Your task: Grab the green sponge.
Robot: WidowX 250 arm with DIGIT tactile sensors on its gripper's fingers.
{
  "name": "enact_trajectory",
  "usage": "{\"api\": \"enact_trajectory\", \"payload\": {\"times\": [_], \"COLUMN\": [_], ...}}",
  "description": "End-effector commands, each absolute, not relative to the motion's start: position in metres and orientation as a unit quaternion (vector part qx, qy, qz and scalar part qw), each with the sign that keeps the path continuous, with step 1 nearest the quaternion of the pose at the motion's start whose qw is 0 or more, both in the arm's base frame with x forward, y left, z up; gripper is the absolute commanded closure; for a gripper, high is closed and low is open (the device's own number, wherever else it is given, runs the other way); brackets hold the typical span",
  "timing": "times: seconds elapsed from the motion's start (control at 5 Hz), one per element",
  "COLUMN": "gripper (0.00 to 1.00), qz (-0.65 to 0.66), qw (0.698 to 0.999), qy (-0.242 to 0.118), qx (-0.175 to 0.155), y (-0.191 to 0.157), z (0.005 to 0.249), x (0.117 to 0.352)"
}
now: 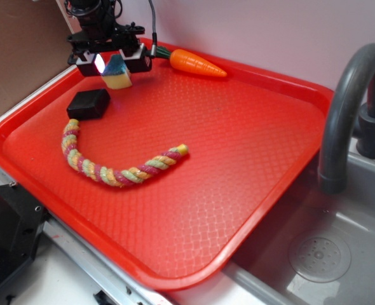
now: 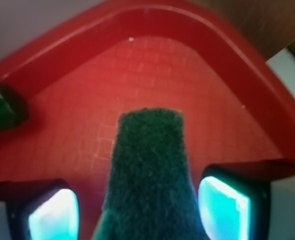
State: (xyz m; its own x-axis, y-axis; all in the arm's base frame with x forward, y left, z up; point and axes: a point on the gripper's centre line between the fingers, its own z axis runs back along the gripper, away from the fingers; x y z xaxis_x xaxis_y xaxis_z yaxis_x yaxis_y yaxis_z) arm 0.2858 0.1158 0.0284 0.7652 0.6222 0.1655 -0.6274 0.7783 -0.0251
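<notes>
The green sponge (image 1: 117, 72), with a dark green top over pale yellow foam, stands on the red tray (image 1: 238, 159) at its far left corner. My gripper (image 1: 113, 62) is down around it, one finger on each side. In the wrist view the sponge's green top (image 2: 147, 165) fills the space between the two glowing pads (image 2: 52, 215). The jaws are open: a strip of tray shows between the left pad and the sponge, and the right pad is very near its edge.
A black block (image 1: 89, 103) lies just in front of the sponge. A coloured rope toy (image 1: 111, 168) curves across the tray. An orange carrot (image 1: 197, 63) lies by the back rim, its green end in the wrist view (image 2: 2, 110). A grey faucet (image 1: 349, 108) and sink (image 1: 321, 254) are to the right.
</notes>
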Motion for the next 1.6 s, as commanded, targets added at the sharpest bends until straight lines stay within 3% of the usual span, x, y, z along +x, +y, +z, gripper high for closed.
{"api": "enact_trajectory", "payload": {"times": [0.0, 0.2, 0.4, 0.6, 0.8, 1.2, 1.4], "gripper": [1.00, 1.00, 1.00, 1.00, 1.00, 1.00, 1.00], "qz": [0.332, 0.316, 0.288, 0.257, 0.204, 0.141, 0.114], "qw": [0.939, 0.944, 0.955, 0.964, 0.976, 0.983, 0.983], "qy": [-0.091, -0.094, -0.072, -0.058, -0.046, -0.088, -0.108], "qx": [-0.002, -0.010, -0.010, -0.026, -0.068, -0.076, -0.091], "y": [0.133, 0.126, 0.121, 0.109, 0.076, 0.001, -0.039], "z": [0.026, 0.034, 0.050, 0.087, 0.137, 0.204, 0.239], "x": [0.287, 0.287, 0.290, 0.291, 0.290, 0.262, 0.230]}}
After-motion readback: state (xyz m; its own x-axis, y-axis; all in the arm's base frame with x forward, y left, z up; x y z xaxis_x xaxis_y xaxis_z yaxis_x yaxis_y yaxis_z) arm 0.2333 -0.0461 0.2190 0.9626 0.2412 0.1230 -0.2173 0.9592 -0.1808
